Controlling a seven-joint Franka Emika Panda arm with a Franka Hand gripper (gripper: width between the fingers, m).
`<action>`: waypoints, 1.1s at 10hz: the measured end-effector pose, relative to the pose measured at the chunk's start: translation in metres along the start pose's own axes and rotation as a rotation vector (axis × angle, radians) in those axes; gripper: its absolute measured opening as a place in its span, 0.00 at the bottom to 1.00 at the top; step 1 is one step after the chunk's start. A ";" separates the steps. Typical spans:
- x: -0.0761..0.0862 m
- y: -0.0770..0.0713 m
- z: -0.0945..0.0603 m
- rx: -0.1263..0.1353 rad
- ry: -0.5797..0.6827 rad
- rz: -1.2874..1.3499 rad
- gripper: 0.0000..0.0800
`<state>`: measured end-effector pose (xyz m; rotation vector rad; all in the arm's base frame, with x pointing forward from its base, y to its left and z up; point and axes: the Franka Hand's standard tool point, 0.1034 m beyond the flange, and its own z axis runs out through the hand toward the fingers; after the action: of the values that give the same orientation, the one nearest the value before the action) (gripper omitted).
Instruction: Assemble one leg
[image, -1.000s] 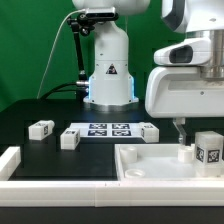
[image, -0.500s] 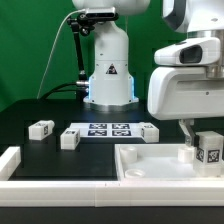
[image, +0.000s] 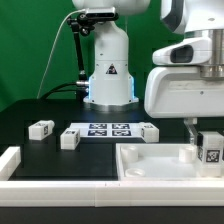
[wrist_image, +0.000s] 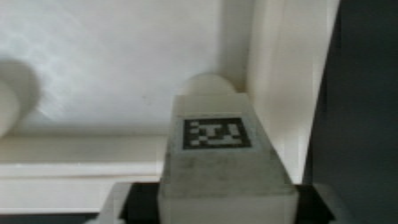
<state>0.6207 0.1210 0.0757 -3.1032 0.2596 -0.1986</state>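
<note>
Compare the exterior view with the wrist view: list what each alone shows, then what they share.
Exterior only: three loose legs, at and, around the marker board, plus the robot base.
Wrist only: the held leg's tag close up, and the gripper shut on it.
Both: the held leg over the white tray-like piece.

Upright tagged white leg (image: 211, 149) (end-effector-held)

Matt white plastic leg (wrist_image: 217, 150); smooth white plastic tray (image: 150, 168); matt black table (image: 40, 152).
</note>
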 end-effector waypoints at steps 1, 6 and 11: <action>0.000 0.002 0.000 0.003 0.000 0.079 0.36; 0.004 0.024 0.001 -0.027 0.011 0.529 0.38; 0.004 0.035 0.001 -0.053 0.013 0.633 0.56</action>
<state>0.6194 0.0862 0.0744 -2.8795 1.2239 -0.1927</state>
